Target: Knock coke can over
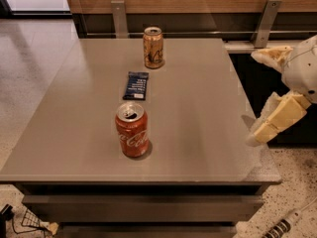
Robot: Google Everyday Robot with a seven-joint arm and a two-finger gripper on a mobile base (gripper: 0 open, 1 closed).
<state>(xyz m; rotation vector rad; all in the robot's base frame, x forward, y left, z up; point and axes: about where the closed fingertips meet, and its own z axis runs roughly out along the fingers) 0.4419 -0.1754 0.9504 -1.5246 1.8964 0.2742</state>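
Observation:
The red coke can (132, 136) stands upright on the grey table (198, 108), near its front edge and left of centre, with its silver top open. My gripper (252, 97) is at the right edge of the view, beside the table's right side and well to the right of the can. Its cream fingers (275, 122) are spread apart with nothing between them.
A gold-brown can (153, 47) stands upright near the table's back edge. A dark blue snack packet (135, 85) lies flat between the two cans. Metal brackets (119, 18) and a wooden wall panel run behind the table. Speckled floor lies to the left and right.

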